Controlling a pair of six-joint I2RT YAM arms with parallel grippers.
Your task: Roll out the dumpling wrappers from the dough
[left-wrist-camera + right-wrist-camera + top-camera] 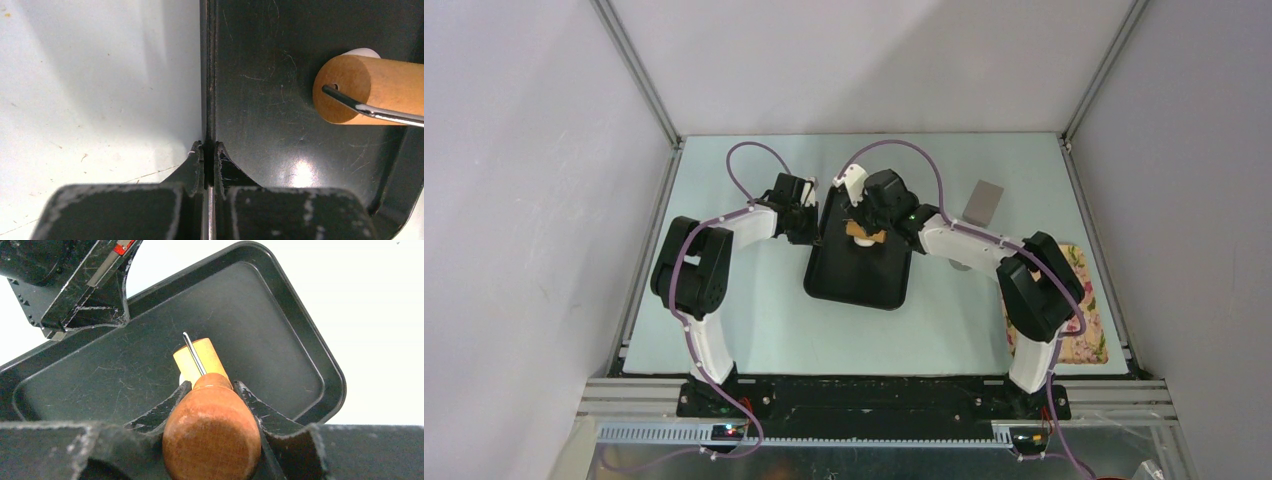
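On the pale surface [754, 330] a black tray [864, 285], left jaws pinched tight on its left rim, right jaws clamped around the handle [212, 435] of a wooden rolling pin [200, 357], barrel lying over the dough [362, 50], a white sliver in the tray's far half

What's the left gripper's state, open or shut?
Shut. In the left wrist view, the left gripper has both fingertips pinched on the rim of the black tray, with no gap between them.

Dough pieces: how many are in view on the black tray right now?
1. One white dough lump sits in the black tray, mostly hidden beneath the wooden roller; only its edge shows. More could be hidden under it.
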